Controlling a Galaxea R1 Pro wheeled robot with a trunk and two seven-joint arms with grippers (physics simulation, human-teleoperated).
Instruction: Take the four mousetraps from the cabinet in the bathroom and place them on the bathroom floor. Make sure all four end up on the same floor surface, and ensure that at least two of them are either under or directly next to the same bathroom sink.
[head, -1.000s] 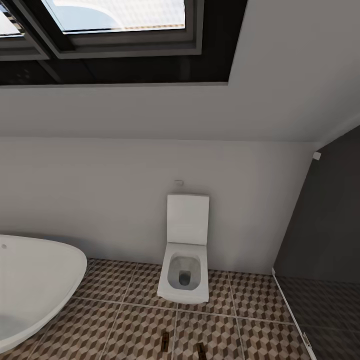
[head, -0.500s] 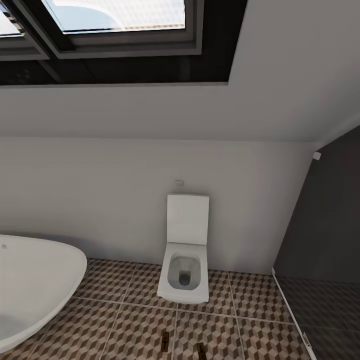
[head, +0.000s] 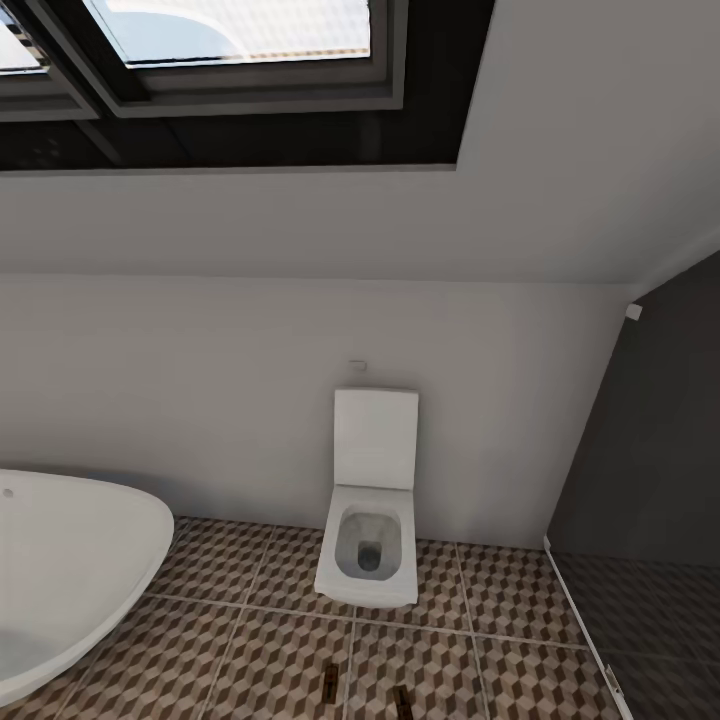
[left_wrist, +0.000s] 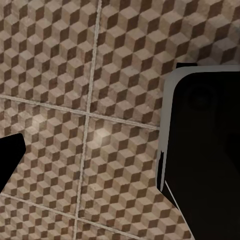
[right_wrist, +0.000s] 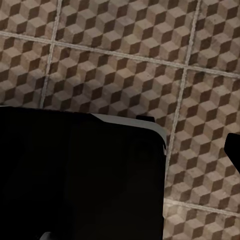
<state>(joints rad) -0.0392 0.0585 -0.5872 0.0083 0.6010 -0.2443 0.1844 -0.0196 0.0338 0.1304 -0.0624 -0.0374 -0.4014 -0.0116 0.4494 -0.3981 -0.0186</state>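
The bathroom floor (head: 270, 650) has brown, beige and white cube-pattern tiles. Two small dark brown objects (head: 330, 685) (head: 403, 701) lie on the tiles at the bottom edge of the head view, in front of the toilet; they are too small to tell whether they are mousetraps. The cabinet and the sink are out of view. My left gripper (left_wrist: 117, 162) hangs over bare tiles, one black fingertip (left_wrist: 10, 160) showing at the frame's edge. My right gripper (right_wrist: 120, 155) likewise shows one fingertip (right_wrist: 234, 150) at the edge. Nothing is held between the fingers of either.
A square white toilet (head: 370, 520) stands against the pale grey wall. A white tub (head: 70, 570) curves in at the left. A dark wall (head: 650, 450) rises at the right, with skylights (head: 230, 40) overhead. My black base (left_wrist: 205, 150) (right_wrist: 80, 175) shows in both wrist views.
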